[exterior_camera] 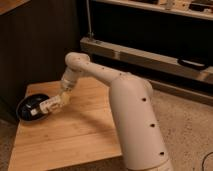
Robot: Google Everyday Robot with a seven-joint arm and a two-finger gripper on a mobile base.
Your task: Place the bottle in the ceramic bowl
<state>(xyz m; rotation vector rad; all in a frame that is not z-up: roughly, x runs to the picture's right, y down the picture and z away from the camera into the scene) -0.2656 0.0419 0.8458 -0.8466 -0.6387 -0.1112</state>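
The glossy black ceramic bowl (27,106) sits near the left edge of the wooden table (75,135). My gripper (56,103) reaches down from the white arm and is shut on the slim white bottle (42,106). The bottle lies nearly level, its capped end pointing left over the bowl's right rim. It hangs just above the bowl; whether it touches the rim I cannot tell.
The white arm (130,110) crosses the table from the right. A dark wooden cabinet (35,45) stands behind the table. A metal rail and shelving (150,55) run along the back right. Speckled floor (190,125) lies to the right.
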